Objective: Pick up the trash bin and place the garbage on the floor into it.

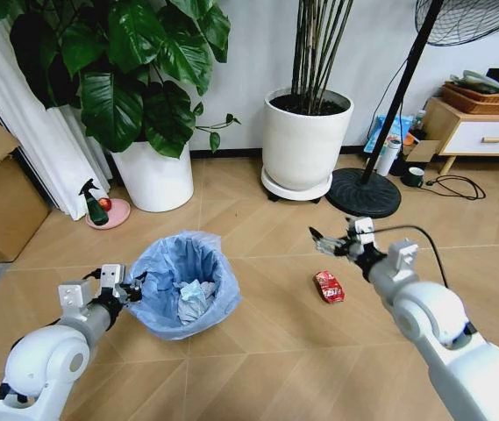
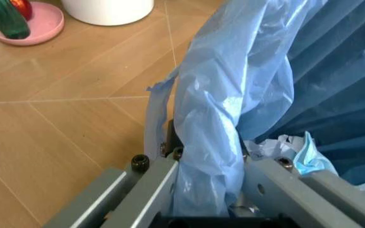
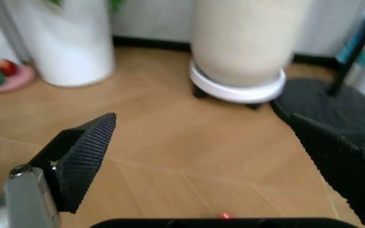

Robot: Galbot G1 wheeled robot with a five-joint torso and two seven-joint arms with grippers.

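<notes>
Clamping the bag-covered rim of the trash bin [image 1: 183,285], the left gripper [image 1: 132,288] grasps it on the side toward the robot's left; in the left wrist view its fingers [image 2: 148,190] pinch the light blue plastic bag [image 2: 233,109] between them. Crumpled white paper [image 1: 195,300] lies inside the bin, which stands on the herringbone floor [image 1: 267,351]. A crushed red can [image 1: 329,287] lies on the floor to the bin's right. The right gripper [image 1: 329,243] moves high above the floor, beyond the can, its black pads [image 3: 84,156] spread wide apart.
</notes>
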